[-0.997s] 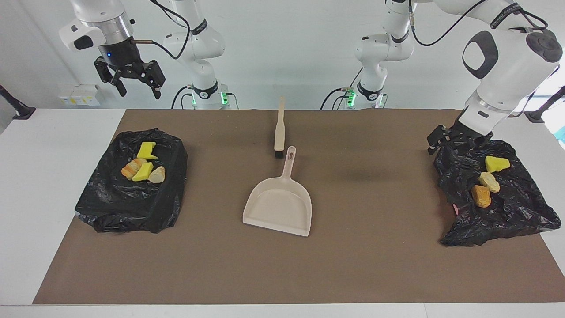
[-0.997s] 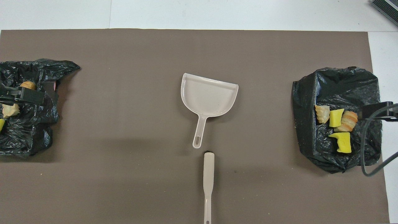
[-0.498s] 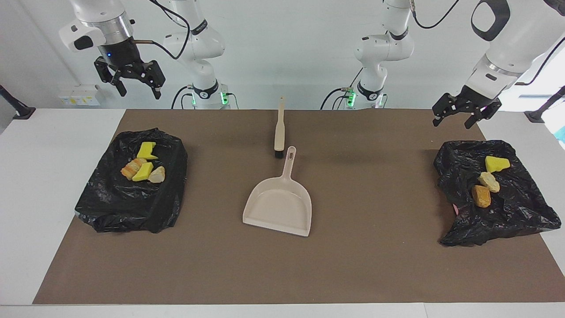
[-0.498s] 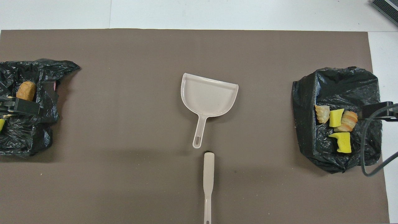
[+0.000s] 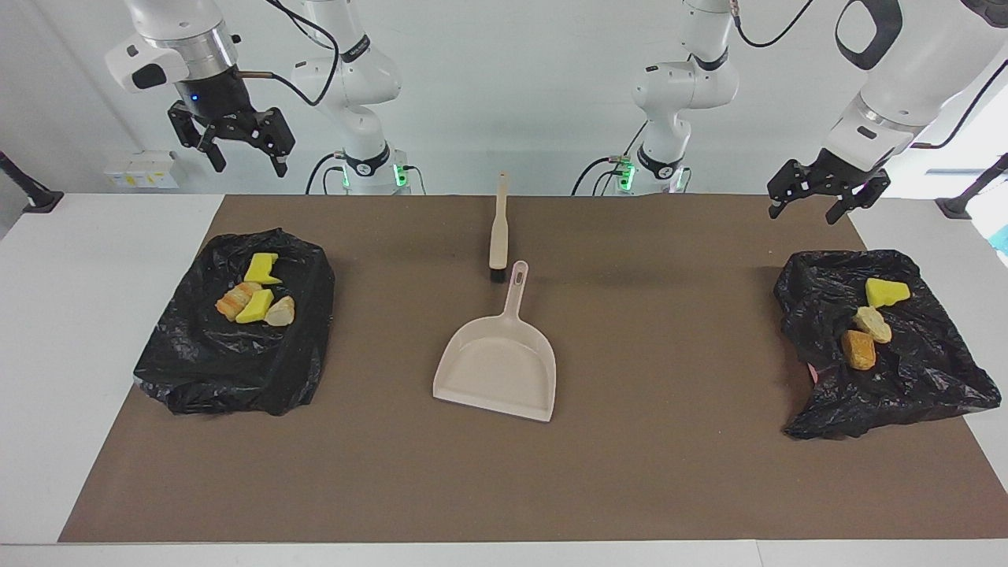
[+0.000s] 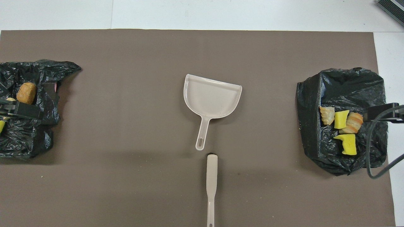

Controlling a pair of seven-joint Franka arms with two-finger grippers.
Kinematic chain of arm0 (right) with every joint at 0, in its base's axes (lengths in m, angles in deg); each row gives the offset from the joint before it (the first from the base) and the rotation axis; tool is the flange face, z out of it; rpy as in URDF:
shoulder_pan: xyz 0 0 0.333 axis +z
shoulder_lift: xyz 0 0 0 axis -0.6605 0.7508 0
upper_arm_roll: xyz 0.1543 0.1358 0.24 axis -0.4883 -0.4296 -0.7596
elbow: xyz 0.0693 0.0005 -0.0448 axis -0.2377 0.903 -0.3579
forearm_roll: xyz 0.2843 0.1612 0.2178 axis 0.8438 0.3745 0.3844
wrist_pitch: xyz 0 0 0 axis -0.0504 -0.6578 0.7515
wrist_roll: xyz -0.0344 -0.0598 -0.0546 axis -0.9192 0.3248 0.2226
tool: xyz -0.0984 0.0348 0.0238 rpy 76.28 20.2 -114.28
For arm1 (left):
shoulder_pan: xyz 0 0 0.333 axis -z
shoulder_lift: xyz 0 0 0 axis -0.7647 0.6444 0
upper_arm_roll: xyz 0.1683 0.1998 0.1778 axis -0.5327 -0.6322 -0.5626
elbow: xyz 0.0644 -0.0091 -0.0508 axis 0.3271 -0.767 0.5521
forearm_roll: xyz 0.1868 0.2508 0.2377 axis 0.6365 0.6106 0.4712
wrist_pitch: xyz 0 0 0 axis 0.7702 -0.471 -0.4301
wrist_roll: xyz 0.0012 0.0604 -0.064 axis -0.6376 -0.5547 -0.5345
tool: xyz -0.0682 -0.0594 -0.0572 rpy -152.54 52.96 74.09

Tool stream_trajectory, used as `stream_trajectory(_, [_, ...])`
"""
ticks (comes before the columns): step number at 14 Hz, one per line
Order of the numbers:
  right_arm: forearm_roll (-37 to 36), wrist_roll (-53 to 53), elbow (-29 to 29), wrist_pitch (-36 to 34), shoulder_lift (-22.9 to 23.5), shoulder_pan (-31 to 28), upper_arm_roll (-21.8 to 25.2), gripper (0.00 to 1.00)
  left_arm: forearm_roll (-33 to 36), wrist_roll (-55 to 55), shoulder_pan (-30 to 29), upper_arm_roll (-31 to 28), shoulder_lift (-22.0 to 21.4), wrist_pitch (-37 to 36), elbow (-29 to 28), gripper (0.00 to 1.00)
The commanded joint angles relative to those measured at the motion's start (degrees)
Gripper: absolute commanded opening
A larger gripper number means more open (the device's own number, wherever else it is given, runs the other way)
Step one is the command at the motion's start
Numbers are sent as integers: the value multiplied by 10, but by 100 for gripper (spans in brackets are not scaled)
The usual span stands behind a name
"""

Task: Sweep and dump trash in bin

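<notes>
Surface: white counter (image 5: 94,260) carrying a brown mat (image 5: 630,472), white wall at twelve o'clock in the facing view.
Left end effector (image 5: 811,203): hanging in the air, fingers spread apart, gripping nothing, touching nothing; sitting over the black bag (image 5: 929,378) at the left arm's end.
Right end effector (image 5: 246,157): hovering high, fingers spread apart, carrying nothing; sitting above the second black bag (image 5: 205,370).
Trash: seven scraps, all lying on the bags. Three (image 5: 870,321) are resting on the left arm's bag, a yellow chunk, a pale piece and a golden-brown piece. Four (image 5: 256,298) are clustering on the right arm's bag.
Dustpan (image 5: 498,364): lying flat mid-mat, its handle pointing to twelve o'clock in the facing view.
Brush (image 5: 498,236): lying just beside the dustpan's handle tip, bristle end toward it, nearer to the robots.
</notes>
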Motion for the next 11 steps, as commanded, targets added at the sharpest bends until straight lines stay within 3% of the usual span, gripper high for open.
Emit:
stream_trajectory(1, [13,-12,10,9,-7,-7,-1,100,11,9,3,-2,-12,-1,-10,100])
stream_trajectory(11, [13,-11,10,9,-7,-7,0,100,11,9,-1,-2,-13,1,-12,100])
